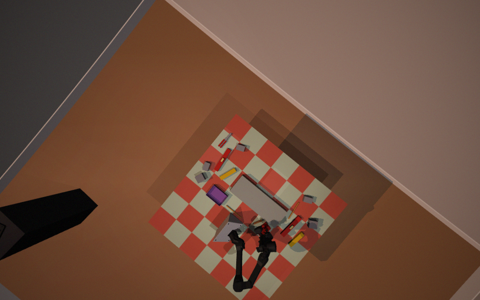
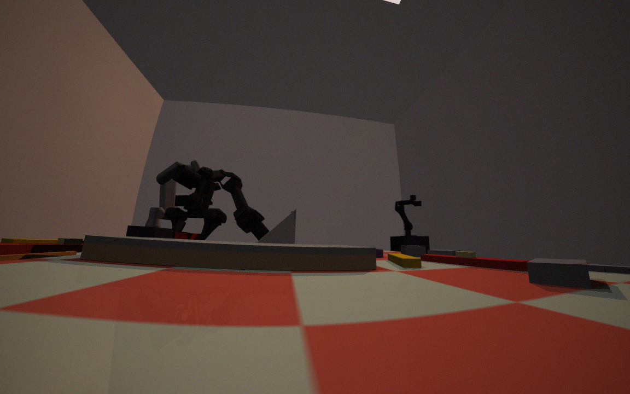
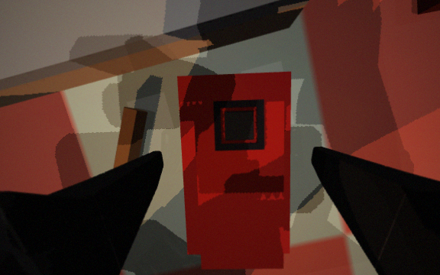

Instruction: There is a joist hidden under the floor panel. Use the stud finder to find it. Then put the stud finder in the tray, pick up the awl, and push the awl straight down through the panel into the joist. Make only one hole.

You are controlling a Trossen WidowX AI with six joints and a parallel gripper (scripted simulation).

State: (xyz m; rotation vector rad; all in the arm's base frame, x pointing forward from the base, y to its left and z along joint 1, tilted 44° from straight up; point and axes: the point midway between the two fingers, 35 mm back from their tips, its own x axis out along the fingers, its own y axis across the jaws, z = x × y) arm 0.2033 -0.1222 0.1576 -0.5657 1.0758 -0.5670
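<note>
On the checkered worktop (image 1: 197,238) (image 2: 239,342), my jaws (image 1: 263,228) (image 2: 193,234) stand spread, holding nothing, astride the red stud finder (image 1: 266,226) (image 2: 187,236) (image 3: 239,168); scanning, traying and piercing likely all remain.

From my station I see the red, boxy stud finder (image 1: 265,227) (image 2: 186,235) (image 3: 239,168) on the checkered surface, its black square window facing up, between the open pincer's (image 1: 260,229) (image 2: 190,238) (image 3: 237,154) fingers and ungripped. Just beside the pincer, what I take for the awl (image 1: 258,221) (image 3: 125,134) lies flat, its orange handle partly hidden by one finger. The pale grey, brown-edged rectangular panel (image 1: 258,197) (image 2: 229,255) (image 3: 67,34) lies flat near the pincer; the purple, rimmed rectangular tray (image 1: 216,194) (image 2: 379,253) sits well apart from it.
</note>
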